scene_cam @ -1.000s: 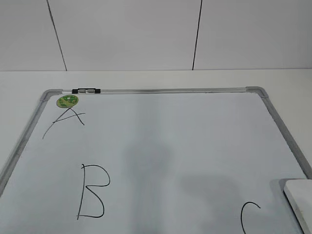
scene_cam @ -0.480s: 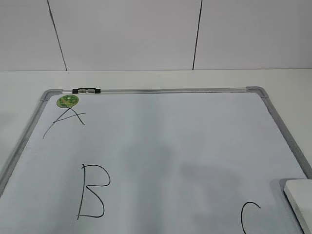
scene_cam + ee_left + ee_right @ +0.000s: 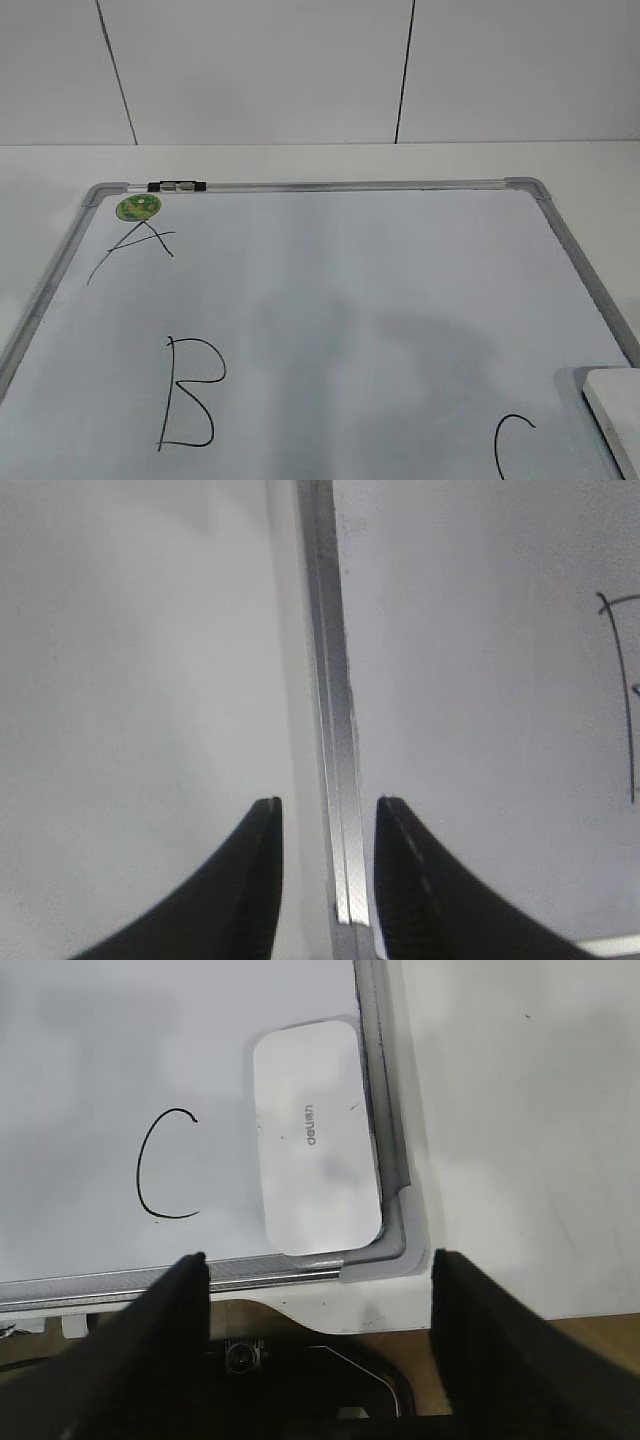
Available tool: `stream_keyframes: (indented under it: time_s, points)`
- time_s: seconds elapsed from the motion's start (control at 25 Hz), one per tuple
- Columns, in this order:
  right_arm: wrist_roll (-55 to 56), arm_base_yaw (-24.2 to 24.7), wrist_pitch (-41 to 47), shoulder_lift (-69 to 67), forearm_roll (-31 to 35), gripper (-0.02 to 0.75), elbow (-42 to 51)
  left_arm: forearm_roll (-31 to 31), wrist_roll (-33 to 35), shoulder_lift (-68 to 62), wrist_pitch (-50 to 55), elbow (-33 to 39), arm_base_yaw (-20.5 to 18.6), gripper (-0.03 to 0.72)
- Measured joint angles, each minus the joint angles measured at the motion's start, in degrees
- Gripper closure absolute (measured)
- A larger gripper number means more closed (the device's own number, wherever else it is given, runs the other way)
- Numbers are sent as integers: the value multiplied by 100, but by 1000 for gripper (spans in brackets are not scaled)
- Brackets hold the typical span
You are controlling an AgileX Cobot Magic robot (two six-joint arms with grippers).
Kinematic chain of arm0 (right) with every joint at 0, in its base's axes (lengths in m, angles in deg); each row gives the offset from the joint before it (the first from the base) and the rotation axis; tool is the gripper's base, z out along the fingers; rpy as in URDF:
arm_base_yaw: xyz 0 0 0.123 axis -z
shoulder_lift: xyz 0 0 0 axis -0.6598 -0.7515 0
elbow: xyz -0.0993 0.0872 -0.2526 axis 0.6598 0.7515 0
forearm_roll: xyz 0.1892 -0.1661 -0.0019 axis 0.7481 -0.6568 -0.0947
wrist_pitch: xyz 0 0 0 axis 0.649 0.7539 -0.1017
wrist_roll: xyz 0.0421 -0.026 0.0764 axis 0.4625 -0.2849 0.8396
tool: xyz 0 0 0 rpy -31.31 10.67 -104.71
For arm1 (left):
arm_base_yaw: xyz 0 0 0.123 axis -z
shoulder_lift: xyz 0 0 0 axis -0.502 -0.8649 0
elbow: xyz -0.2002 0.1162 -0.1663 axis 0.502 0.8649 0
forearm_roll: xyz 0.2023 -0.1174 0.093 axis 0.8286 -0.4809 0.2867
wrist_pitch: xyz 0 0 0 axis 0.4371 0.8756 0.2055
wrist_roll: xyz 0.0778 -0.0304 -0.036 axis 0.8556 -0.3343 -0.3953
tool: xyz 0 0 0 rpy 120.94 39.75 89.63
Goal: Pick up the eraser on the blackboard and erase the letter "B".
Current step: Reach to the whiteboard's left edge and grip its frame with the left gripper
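Observation:
The blackboard (image 3: pixel 400 290) lies flat on the table, pale with a silver-grey frame. The letter "B" (image 3: pixel 190 393) is drawn at its lower left; part of its stroke shows in the left wrist view (image 3: pixel 622 695). The white eraser (image 3: pixel 315 1135) lies in the board's near right corner, and its corner shows in the exterior view (image 3: pixel 618 405). My right gripper (image 3: pixel 318 1260) is open wide and empty, above the board's near edge just short of the eraser. My left gripper (image 3: pixel 328 805) is open and empty, hovering over the board's left frame (image 3: pixel 330 700). Neither gripper shows in the exterior view.
The letter "A" (image 3: pixel 133 250) and a round green sticker (image 3: pixel 138 207) are at the far left corner, with a black-and-silver clip (image 3: pixel 176 186) on the top frame. The letter "C" (image 3: pixel 512 445) is near the eraser, and also shows in the right wrist view (image 3: pixel 165 1165). A white wall stands behind the table.
The soft shadows on the board's middle have shifted slightly. The eraser and letters have not moved.

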Motion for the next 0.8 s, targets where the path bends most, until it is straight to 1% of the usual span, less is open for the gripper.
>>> stream_keyframes:
  time_s: [0.2, 0.48, 0.8]
  points:
    - [55, 0, 0, -194, 16, 206, -197, 68, 0, -1143, -558, -400, 0, 450]
    - [182, 0, 0, -286, 209, 207, -259, 123, 0, -2490, -751, -1203, 0, 450]
    - [206, 0, 0, -286, 254, 206, -259, 123, 19, -3494, -865, -1909, 0, 450]
